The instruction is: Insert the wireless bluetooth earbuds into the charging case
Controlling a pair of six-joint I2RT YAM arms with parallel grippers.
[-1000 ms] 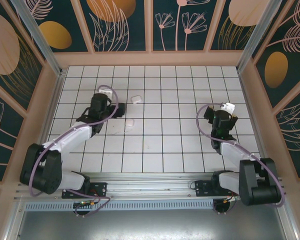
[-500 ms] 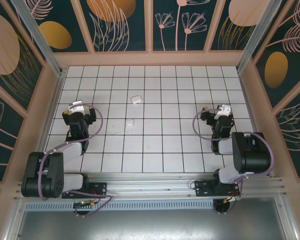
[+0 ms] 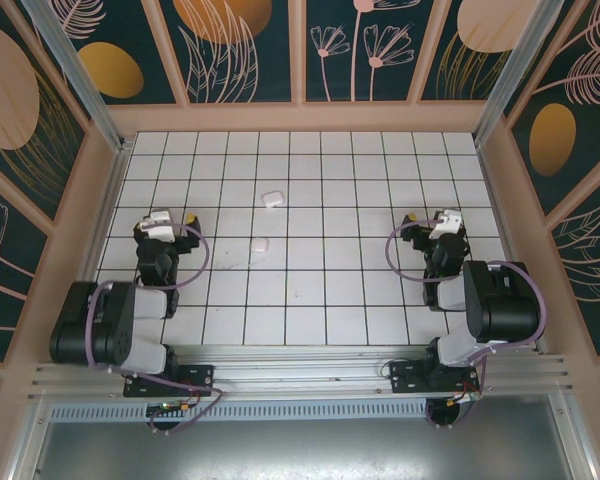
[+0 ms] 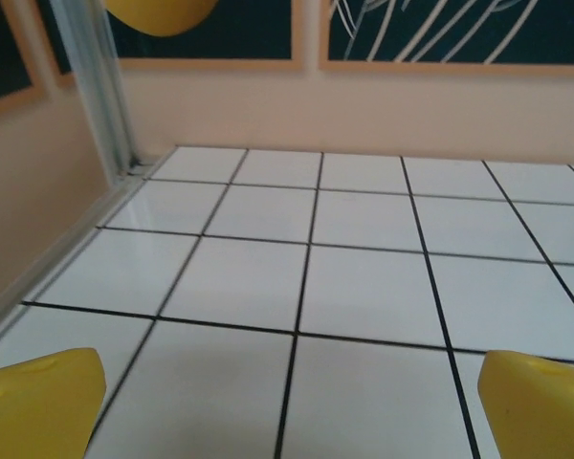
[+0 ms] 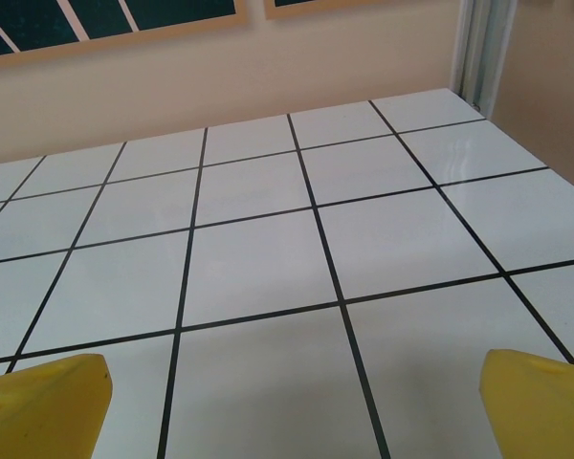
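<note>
Two small white things lie on the tiled floor left of centre in the top view. The farther one is a glossy rounded pebble, the charging case [image 3: 272, 198]. The nearer is a pale lump [image 3: 259, 245], too small to tell whether it is the earbuds; I cannot make out separate earbuds. My left gripper [image 3: 165, 219] sits folded back at the left, about three tiles from the lump. It is open with bare tile between its yellow fingertips [image 4: 40, 402]. My right gripper [image 3: 435, 219] is folded back at the right, open over bare tile between its fingertips [image 5: 540, 400].
Pinkish walls ring the tiled floor [image 3: 330, 290]. A metal post [image 4: 100, 91] stands in the far left corner ahead of the left gripper. Another post [image 5: 483, 43] stands at the far right corner. The arm bases sit on the rail [image 3: 300, 370] at the near edge.
The left arm has pulled back from beside the two white things to the left near side and folded. The right arm has folded back too. The white things have not moved.
</note>
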